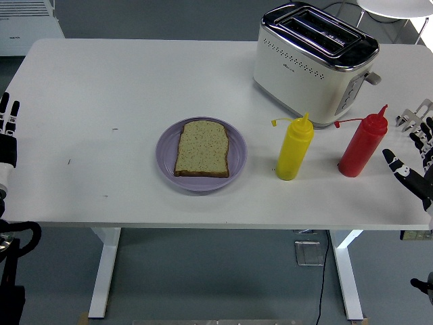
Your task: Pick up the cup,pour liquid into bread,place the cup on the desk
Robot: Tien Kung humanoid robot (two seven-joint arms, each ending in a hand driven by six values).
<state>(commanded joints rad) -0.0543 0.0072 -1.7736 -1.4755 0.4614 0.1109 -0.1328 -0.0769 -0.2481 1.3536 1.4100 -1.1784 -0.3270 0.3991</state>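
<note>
The white table [101, 88] carries a lavender plate [201, 155] near its front edge, a yellow squeeze bottle [294, 149] to the plate's right, and a red squeeze bottle [363, 144] farther right. A white toaster [314, 62] stands behind them. A few tiny dark specks, perhaps marks, dot the left side.

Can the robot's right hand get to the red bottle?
Probably yes. The right hand is open beside the red bottle, with only bare table between them.
</note>
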